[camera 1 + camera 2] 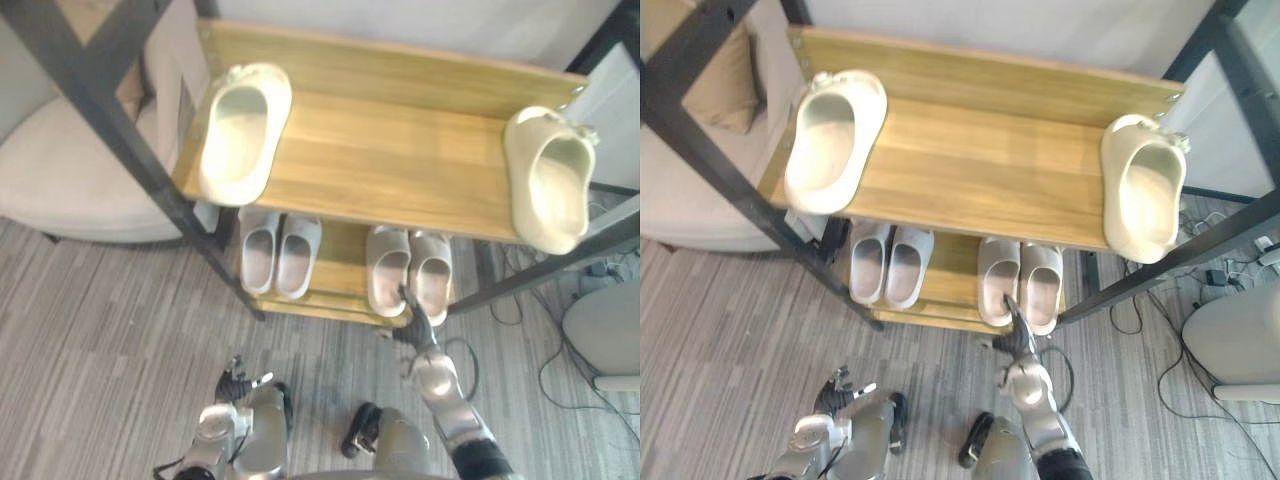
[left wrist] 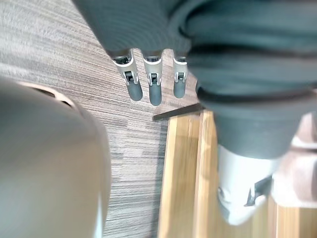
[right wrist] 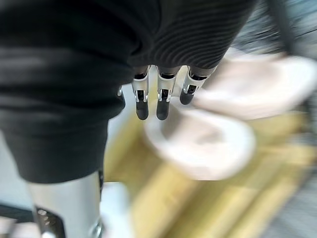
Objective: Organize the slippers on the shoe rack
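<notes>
Two cream slippers lie on the shoe rack's wooden top shelf [image 1: 390, 150], one at the left end [image 1: 243, 130] and one at the right end [image 1: 552, 178], both overhanging the front edge. On the lower shelf [image 1: 345, 262] stand two pale pairs, the left pair [image 1: 278, 253] and the right pair [image 1: 408, 268]. My right hand [image 1: 418, 325] reaches up to the heels of the right pair, its fingers [image 3: 161, 101] straight, with those slippers [image 3: 208, 139] just past the tips. My left hand [image 1: 238, 385] hangs low over the floor, fingers [image 2: 154, 89] straight, beside the rack's wood [image 2: 183, 168].
The rack's black metal posts [image 1: 150, 170] slant across the left side and the right corner. A beige cushioned seat [image 1: 70, 170] stands at the left. At the right, cables [image 1: 560, 370] lie on the grey striped floor next to a white rounded object [image 1: 605, 335].
</notes>
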Controlling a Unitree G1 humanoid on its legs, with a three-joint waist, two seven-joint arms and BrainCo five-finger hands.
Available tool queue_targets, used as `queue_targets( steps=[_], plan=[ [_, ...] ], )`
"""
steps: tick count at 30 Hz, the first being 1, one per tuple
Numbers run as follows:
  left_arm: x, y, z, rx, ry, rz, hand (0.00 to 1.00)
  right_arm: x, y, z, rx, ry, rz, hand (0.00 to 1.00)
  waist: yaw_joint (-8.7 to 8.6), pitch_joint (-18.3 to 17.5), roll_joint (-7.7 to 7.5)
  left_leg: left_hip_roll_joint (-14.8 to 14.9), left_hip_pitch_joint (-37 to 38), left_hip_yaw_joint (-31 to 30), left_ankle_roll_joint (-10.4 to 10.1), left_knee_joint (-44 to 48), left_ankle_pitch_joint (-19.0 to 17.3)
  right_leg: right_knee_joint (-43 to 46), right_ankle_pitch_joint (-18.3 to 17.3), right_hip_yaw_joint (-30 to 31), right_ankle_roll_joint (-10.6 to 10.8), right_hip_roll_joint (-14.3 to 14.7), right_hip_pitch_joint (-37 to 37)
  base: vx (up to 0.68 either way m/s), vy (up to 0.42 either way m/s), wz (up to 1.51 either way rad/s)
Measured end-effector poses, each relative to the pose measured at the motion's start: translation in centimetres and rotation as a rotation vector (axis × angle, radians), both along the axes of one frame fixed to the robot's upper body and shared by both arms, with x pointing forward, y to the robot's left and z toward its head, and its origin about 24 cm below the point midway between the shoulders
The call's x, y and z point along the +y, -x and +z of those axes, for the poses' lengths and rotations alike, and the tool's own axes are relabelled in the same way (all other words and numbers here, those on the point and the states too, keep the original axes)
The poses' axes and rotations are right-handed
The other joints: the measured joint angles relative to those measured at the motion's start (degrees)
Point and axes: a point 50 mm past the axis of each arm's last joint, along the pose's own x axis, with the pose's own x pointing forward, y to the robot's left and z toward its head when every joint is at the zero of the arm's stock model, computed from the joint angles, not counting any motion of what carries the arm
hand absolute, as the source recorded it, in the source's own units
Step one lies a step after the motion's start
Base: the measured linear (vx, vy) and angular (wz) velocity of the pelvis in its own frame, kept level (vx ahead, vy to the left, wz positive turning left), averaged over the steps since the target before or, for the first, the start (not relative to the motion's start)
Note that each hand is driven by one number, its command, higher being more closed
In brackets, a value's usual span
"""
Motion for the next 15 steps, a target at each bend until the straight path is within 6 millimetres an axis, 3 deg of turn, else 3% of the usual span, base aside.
queue_targets(
  steps=[6,9,15],
  plan=[
    [-1.1,1.5,-0.8,0.056,0.005,-0.056,0.0,-1.7,6.0,-5.9,0.35,0.007,-0.051,0.0,-0.16,-4.2,2.36,-0.5,8.5,0.1,-1.8,-14.3,6.5,-14.7,6.4,-2.4,0.6,4.1,8.6,0.08,-0.045,0.02],
    [-1.7,1.5,-0.8,0.056,0.001,-0.094,0.0,-2.1,7.7,-7.1,0.434,0.002,-0.081,0.0,-0.18,-4.9,2.93,-0.5,10.3,-1.0,-2.2,-17.2,8.3,-17.0,7.3,-3.9,0.5,5.0,10.9,0.0,-0.06,0.21],
    [-4.0,0.5,0.7,-0.053,0.03,-0.193,0.0,-2.8,8.5,-7.6,0.482,-0.001,-0.122,0.0,0.16,-5.7,3.66,-0.5,12.6,-3.9,-1.8,-22.1,11.8,-20.4,9.0,-6.4,0.0,6.5,13.6,-0.06,-0.034,0.21]
  ],
)
